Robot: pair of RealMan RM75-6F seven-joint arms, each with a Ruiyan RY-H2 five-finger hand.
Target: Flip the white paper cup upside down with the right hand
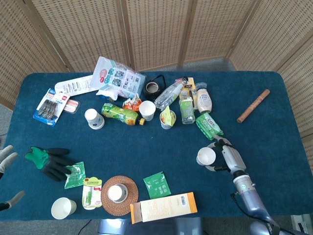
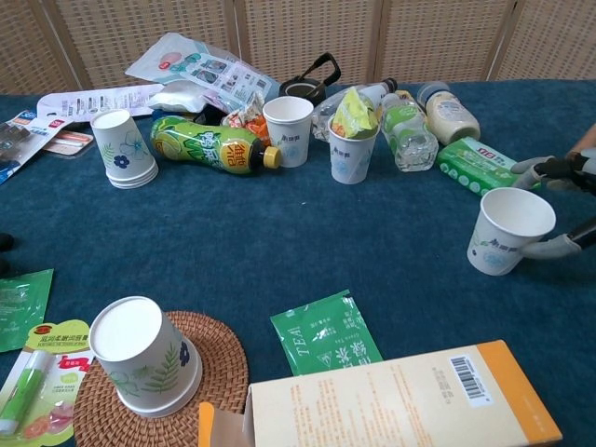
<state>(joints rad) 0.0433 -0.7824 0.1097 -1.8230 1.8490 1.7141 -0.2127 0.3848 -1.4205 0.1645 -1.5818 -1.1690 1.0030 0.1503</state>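
The white paper cup (image 1: pixel 206 155) stands upright, mouth up, on the blue table right of centre; it is also in the chest view (image 2: pixel 507 230). My right hand (image 1: pixel 230 157) is beside it on its right, fingers spread around it. In the chest view the right hand (image 2: pixel 562 207) has its thumb against the cup's near side and its other fingers behind the rim; no firm grip shows. My left hand (image 1: pixel 7 159) shows only as spread fingers at the left edge of the head view, holding nothing.
A green wipes pack (image 1: pixel 209 125) and several bottles (image 1: pixel 186 106) lie just behind the cup. An orange and white box (image 1: pixel 164 207) and a green tea sachet (image 1: pixel 157 184) lie in front. A wooden stick (image 1: pixel 253 105) is at far right. Other cups, a coaster and gloves fill the left.
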